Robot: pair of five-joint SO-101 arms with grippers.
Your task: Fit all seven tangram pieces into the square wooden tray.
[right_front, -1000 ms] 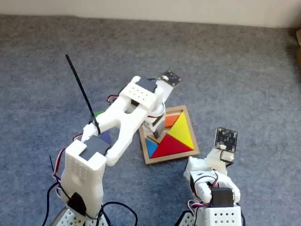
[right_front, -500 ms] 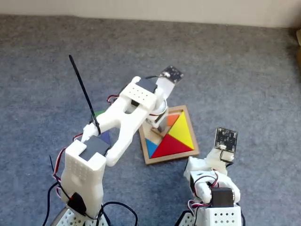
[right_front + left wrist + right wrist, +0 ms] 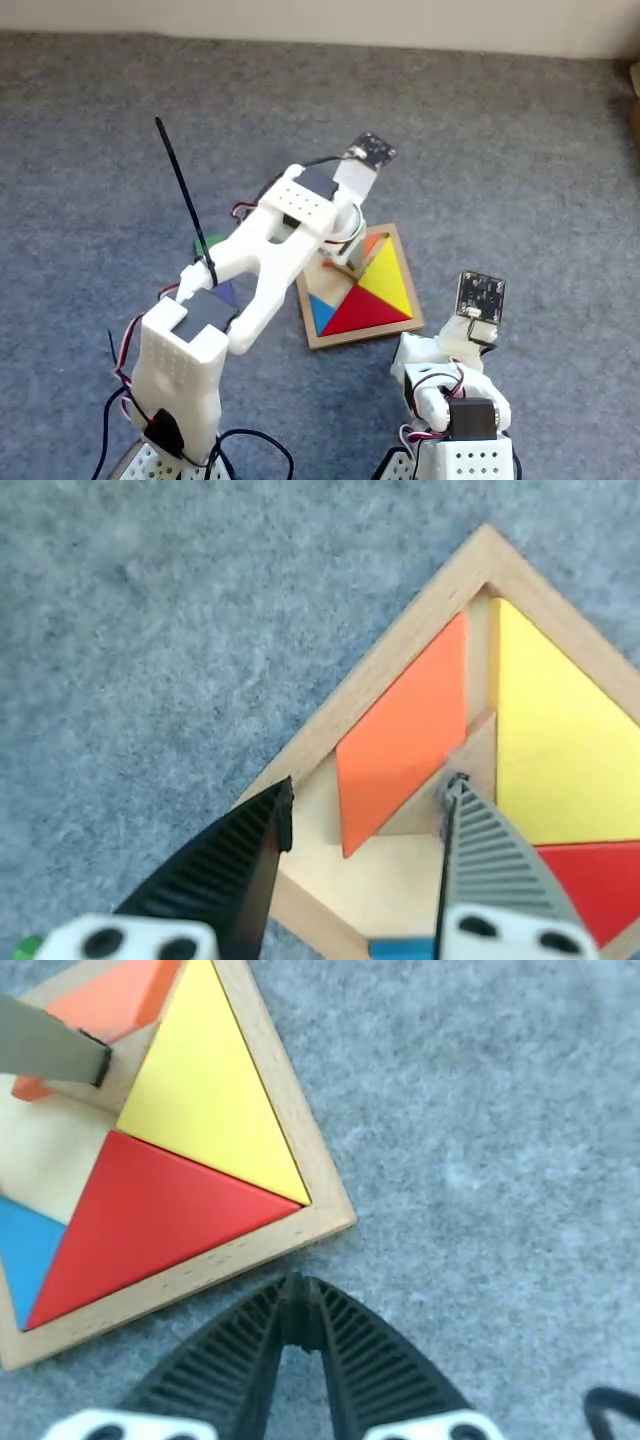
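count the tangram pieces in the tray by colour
orange piece: 1
yellow piece: 1
red piece: 1
blue piece: 1
wood-coloured piece: 1
total in the tray: 5

tray (image 3: 368,336) corner under arm (image 3: 268,262), green piece (image 3: 206,243) half-hidden

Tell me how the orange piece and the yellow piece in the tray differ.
The orange piece is a slanted four-sided shape; the yellow piece is a triangle. The yellow piece is larger than the orange piece. The orange piece lies between the open fingers of the left gripper; the yellow piece sits outside them, against the red piece. Both lie inside the wooden tray.
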